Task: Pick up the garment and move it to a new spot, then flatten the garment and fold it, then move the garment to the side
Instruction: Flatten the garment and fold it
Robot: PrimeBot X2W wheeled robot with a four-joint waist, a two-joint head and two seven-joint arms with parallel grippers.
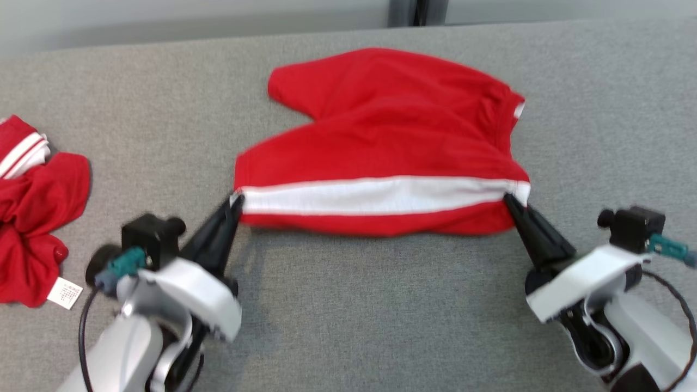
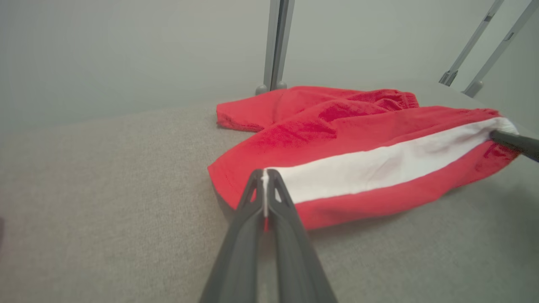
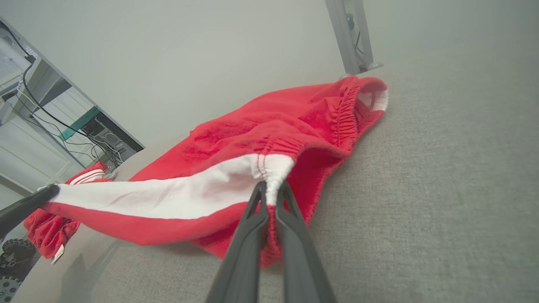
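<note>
At the left edge of the grey cloth-covered table (image 1: 381, 316), a crumpled red garment (image 1: 32, 218) with white bands is lying in a heap. A white label (image 1: 65, 293) is sticking out at the end nearest the robot.

Just to its right, the left gripper (image 1: 234, 202) is reaching in from the near edge. Its two dark fingers are clenched together on the left end of the white stripe (image 1: 381, 195) that runs along the red shorts (image 1: 381, 130). A thin line of white cloth is showing between the fingertips in the left wrist view.

The red shorts are lying across the middle of the table, well apart from the heap. Their body is spreading toward the far edge, where a metal post (image 1: 416, 12) is standing. The striped side is facing the near edge, stretching taut between the two grippers and hanging a little above the table, casting a shadow under it.

At the right end of the stripe, the right gripper (image 1: 513, 202) is pinching the bunched white cloth where the stripe meets the elastic waistband (image 3: 345, 113), with its fingers closed tight on it. The waistband opening is facing the right edge of the table.
</note>
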